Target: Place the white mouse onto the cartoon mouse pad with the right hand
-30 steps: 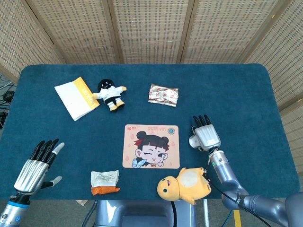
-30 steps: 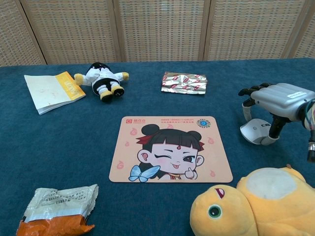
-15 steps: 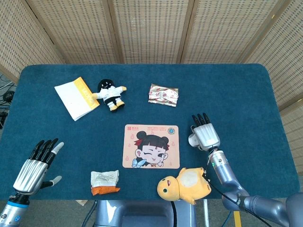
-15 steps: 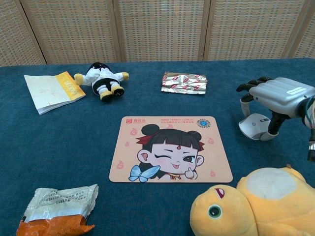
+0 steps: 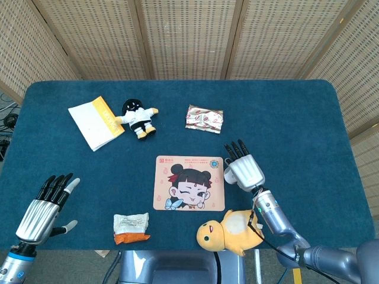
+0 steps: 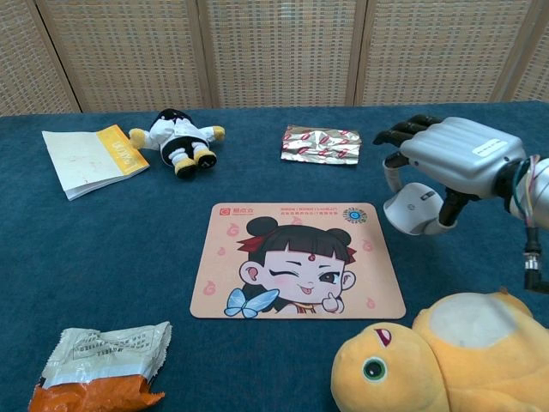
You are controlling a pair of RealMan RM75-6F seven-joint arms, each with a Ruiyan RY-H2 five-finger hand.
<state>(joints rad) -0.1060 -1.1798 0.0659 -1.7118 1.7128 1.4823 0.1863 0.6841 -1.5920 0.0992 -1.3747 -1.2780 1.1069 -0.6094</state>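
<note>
While the right robot hand [image 6: 450,159] grips the white mouse [image 6: 414,207] from above, just right of the cartoon mouse pad [image 6: 298,259], the mouse looks light, hard and smooth, so holding its two sides seems safest. Near left, the left robot hand [image 5: 44,207] is open.

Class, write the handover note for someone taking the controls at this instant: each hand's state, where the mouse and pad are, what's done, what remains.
Right hand: holds the white mouse, lifted, just off the right edge of the cartoon mouse pad.
Left hand: open, holding nothing, at the table's near left.
Done: mouse picked up.
Left: carry it over the pad, set it down, let go.
</note>
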